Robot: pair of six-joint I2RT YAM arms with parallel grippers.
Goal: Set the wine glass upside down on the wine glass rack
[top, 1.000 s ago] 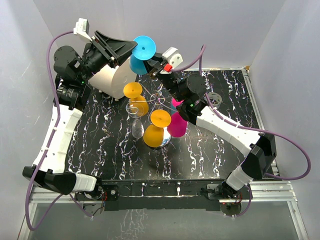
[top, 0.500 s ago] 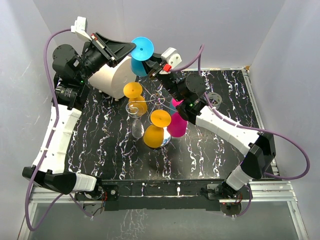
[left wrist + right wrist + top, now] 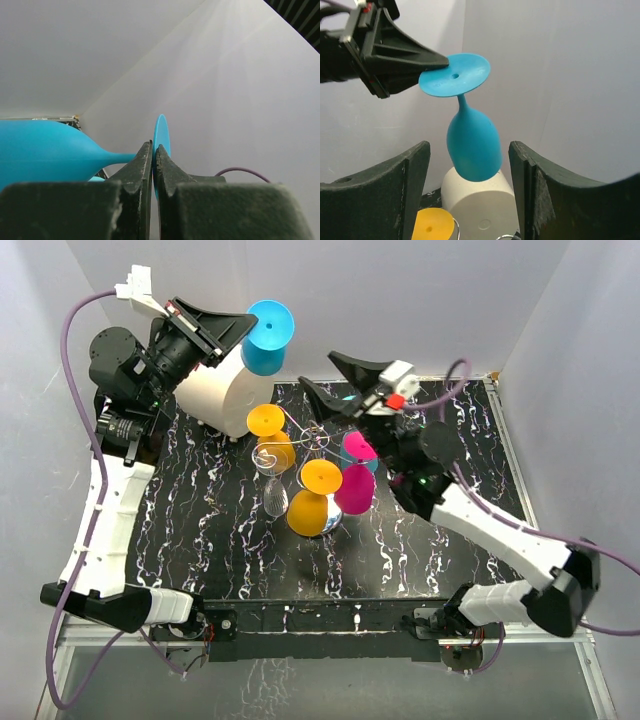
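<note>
- The blue wine glass (image 3: 470, 145) is pinched at its foot by the left hand (image 3: 154, 150); the right hand (image 3: 322, 375) is spread.
- Slow, level lowering to the wine glass rack (image 3: 316, 440), below and beside the left hand, is advised.

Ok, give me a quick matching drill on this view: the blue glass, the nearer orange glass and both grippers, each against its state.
Things:
1. opaque blue wine glass
2. nearer opaque orange wine glass
3. left gripper
4. right gripper

States:
A. open, holding nothing
B. hanging foot up on the thin silver wire rack
C. shut on the edge of a round foot
D. in the air, foot up, off the rack

Pairs: 1-D, 2-B, 3-C, 4-A
</note>
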